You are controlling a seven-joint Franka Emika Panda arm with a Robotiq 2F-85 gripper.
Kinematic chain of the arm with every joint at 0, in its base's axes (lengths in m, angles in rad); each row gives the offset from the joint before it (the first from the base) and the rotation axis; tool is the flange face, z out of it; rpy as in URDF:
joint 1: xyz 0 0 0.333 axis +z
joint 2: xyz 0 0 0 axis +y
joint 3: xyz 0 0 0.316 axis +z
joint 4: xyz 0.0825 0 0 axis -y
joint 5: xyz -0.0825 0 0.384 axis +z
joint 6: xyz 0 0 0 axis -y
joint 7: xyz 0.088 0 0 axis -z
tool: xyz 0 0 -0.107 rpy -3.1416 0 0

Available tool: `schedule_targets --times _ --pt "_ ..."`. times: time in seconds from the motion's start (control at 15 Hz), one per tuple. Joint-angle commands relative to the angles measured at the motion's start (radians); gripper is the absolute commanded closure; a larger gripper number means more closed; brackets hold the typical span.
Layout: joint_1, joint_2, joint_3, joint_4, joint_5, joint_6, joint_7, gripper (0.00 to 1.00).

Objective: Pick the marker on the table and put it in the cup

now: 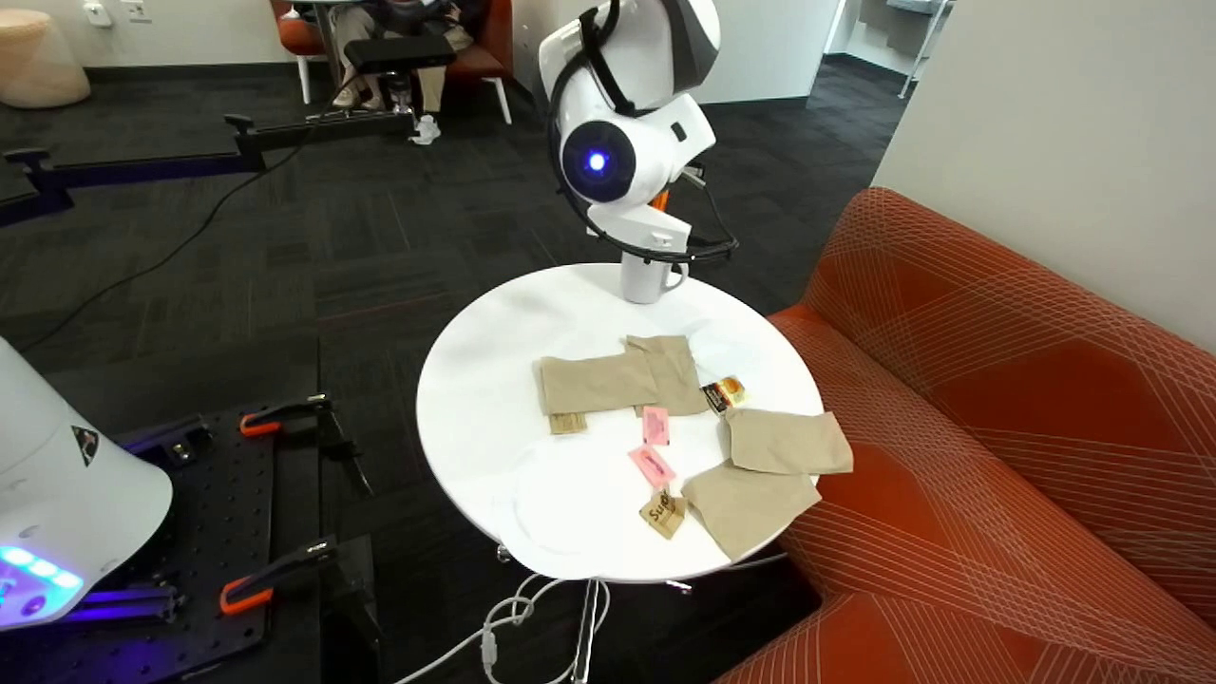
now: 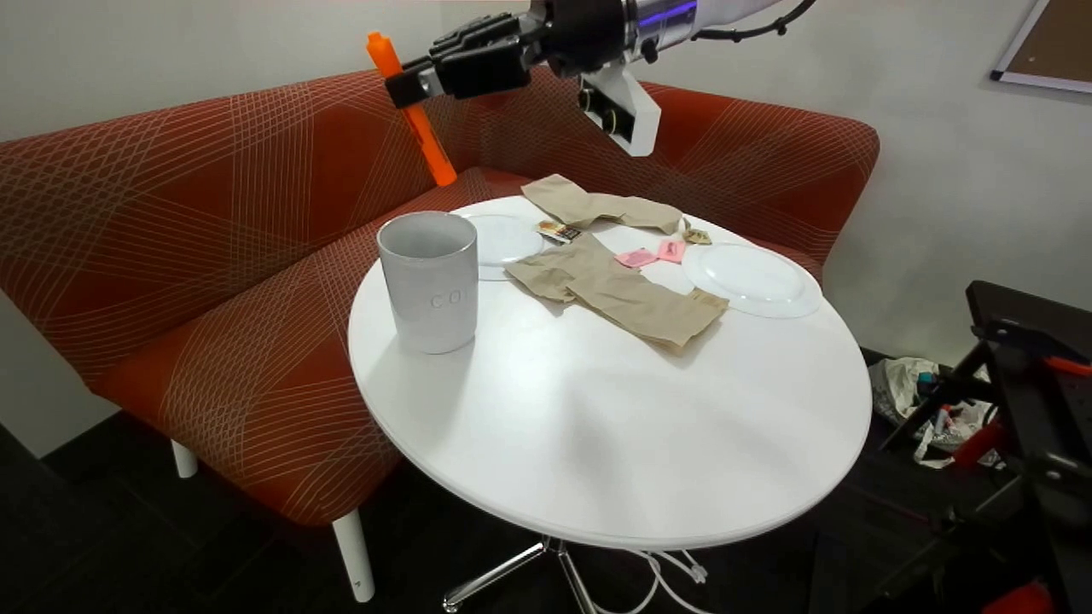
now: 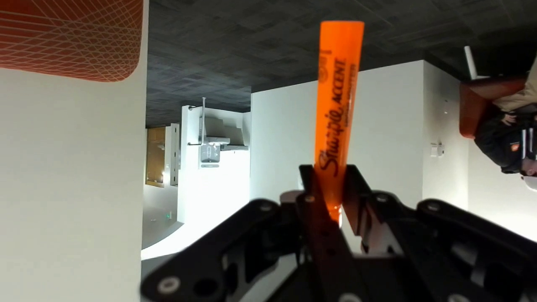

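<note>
1 marker (image 2: 421, 130), tilted, clamped by gripper (image 3: 330, 181) above its middle: lower end free, presumably for entering 1 cup (image 2: 431, 290).

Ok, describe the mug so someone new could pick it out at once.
In an exterior view, find the round white table beside the red sofa. Near the table's edge, apart from the brown napkins, stands the pale grey mug, with faint letters on its side. Unlike its flat neighbours, the napkins, small packets and clear plates, it is the only tall, upright thing on the table.
</note>
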Motion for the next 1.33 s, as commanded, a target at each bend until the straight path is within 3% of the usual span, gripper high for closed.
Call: schedule_targets --times 0.0,0.2,0.27,0.6,0.93,1.27 --pt "0.018 -0.009 -0.046 -0.015 0.030 -0.065 -0.017 0.95" --pt "0.036 -0.001 -0.082 -0.016 0.035 -0.099 -0.012 0.95" --pt "0.169 -0.049 -0.252 -0.027 0.066 -0.181 0.035 0.95" --pt "0.358 -0.022 -0.473 -0.054 0.175 -0.315 0.012 0.95" --pt "0.457 -0.016 -0.558 -0.073 0.213 -0.354 0.013 0.95" --pt "0.491 -0.016 -0.591 -0.075 0.225 -0.356 0.008 0.95"
